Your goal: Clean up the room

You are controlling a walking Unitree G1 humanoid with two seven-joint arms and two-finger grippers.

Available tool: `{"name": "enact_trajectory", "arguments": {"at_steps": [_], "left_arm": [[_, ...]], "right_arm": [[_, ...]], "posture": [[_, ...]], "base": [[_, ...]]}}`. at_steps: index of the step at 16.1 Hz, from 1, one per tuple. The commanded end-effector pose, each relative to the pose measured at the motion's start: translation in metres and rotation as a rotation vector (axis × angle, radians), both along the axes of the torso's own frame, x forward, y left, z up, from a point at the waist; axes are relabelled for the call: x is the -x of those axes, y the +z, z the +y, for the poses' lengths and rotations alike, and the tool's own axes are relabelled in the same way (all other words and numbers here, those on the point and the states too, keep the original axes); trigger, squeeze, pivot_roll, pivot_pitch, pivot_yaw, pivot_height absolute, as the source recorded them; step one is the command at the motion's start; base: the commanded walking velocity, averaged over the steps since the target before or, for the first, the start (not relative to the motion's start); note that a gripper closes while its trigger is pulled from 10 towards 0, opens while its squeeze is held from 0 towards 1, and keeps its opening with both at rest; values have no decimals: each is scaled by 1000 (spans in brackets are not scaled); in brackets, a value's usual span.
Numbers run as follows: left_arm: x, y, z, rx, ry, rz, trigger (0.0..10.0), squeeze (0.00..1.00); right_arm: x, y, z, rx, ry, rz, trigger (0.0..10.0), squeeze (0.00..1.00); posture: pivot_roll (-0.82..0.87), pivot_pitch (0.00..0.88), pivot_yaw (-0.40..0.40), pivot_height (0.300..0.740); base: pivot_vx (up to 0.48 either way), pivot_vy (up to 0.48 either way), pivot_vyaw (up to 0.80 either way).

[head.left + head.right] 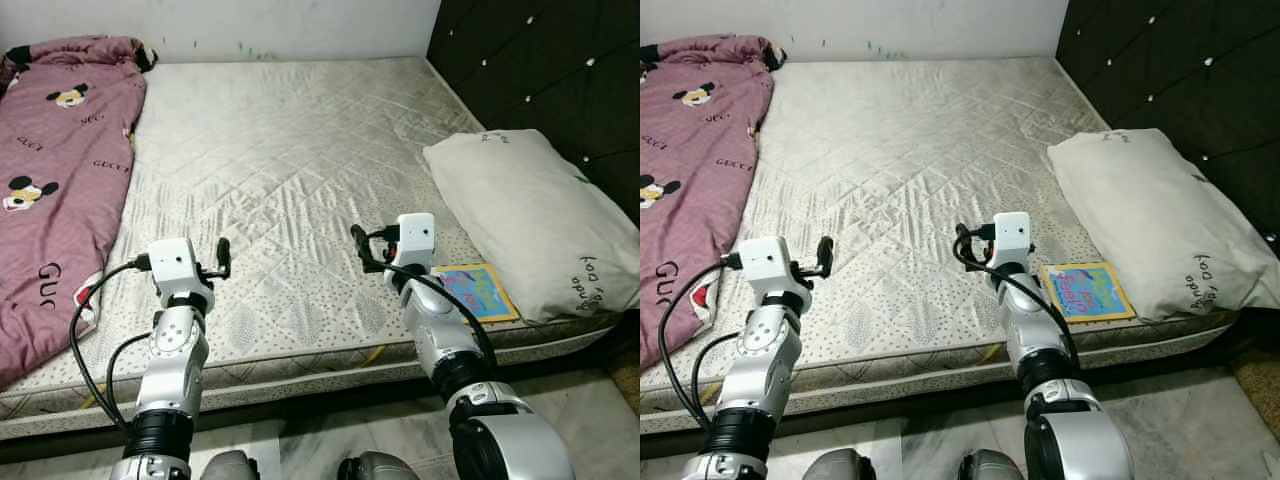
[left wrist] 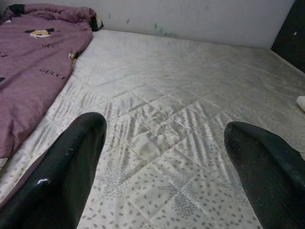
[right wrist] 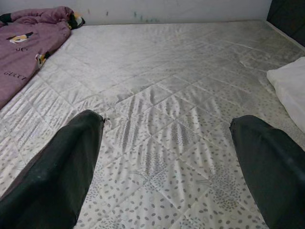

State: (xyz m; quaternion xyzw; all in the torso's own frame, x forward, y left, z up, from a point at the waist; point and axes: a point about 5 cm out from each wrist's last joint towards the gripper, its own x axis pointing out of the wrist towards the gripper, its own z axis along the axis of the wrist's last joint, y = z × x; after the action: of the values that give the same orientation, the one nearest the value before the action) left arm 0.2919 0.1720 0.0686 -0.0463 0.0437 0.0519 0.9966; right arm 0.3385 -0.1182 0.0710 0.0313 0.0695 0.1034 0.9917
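So the robot's parked at the side of the bed (image 1: 300, 150) with both arms held out over the near edge of the mattress, and the tidying looks barely begun. The left gripper (image 2: 162, 157) has its 2 fingers spread wide with nothing between them, just bare quilted mattress ahead. Same deal for the right gripper (image 3: 167, 157): fingers wide apart, holding nothing.

What's left, as far as the pictures go: a pink blanket (image 1: 60, 170) is bunched along the bed off to the left of the left fingers, reaching the far wall and stopping at the near edge. A white pillow (image 1: 530, 215) sits to the right of the right fingers against the dark padded headboard (image 1: 550, 70). A small colourful book (image 1: 478, 292) lies flat just right of the right arm, touching the pillow's near corner.

Readable stuff: the blanket repeats "GUCCI" with cartoon mouse heads. The pillow has handwriting near its edge, too small to make out. The book's cover lettering is blurry too.
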Motion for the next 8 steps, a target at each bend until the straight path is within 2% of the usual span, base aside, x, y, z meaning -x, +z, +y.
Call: {"name": "enact_trajectory", "arguments": {"at_steps": [1,6,8], "left_arm": [[-2,2,-1,8,-14,-10,10000,0],[-2,2,-1,13,-5,-8,10000,0],[-2,2,-1,14,-5,-7,10000,0]], "right_arm": [[-2,2,-1,1,-2,-7,10000,0],[-2,2,-1,2,-1,-4,10000,0],[-2,2,-1,6,-2,2,10000,0]], "posture": [[-9,0,-42,740],[-10,0,-43,740],[-13,0,-43,740]], "base": [[0,480,0],[0,480,0],[0,480,-800]]}}
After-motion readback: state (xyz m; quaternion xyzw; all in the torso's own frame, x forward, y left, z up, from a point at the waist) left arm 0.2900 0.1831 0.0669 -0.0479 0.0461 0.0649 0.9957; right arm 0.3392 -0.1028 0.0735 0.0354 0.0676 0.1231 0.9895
